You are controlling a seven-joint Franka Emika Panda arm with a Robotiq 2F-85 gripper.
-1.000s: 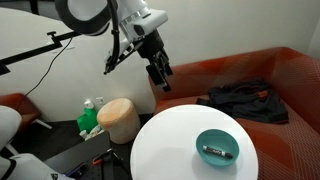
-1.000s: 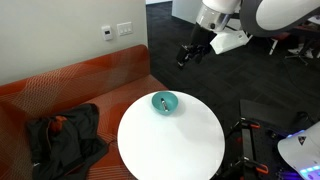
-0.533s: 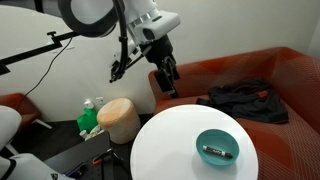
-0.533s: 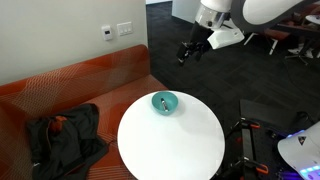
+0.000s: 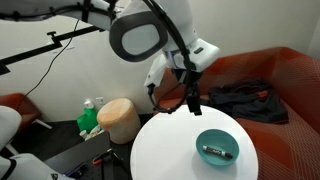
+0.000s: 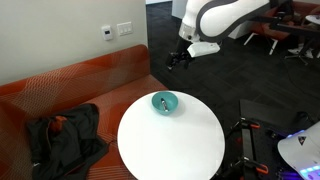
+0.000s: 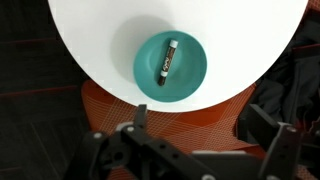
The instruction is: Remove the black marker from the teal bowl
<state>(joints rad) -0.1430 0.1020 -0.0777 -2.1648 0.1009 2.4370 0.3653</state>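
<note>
Black marker [image 7: 166, 61] is lying loose in the bottom of the teal bowl [image 7: 192, 78], running nearly straight up the wrist view. Behind it all the orange sofa [image 5: 290, 78] is curving around, a good part of its seat being blocked by the round white table [image 5: 170, 140], and the wrist view is cutting that table [image 7: 90, 30] off at the top. Now the robot arm [image 5: 160, 40] is reaching in from above, its upper end running out of frame. On the cushions the black cloth heap [image 5: 245, 100] is sprawling, and the wrist view is catching only a dark sliver of it at the right edge. The teal bowl [image 6: 170, 104] is sitting close to the table's rim, and in an exterior view it is showing just a dark speck inside, too small to make out. And the gripper [image 7: 202, 118] is hanging with its jaws spread wide, holding nothing, its body blurring dark along the bottom of the wrist view. In an exterior view the gripper [image 5: 192, 104] is hovering in the air above the table's far edge, well apart from the bowl, which is sitting lower and off to one side of it.
</note>
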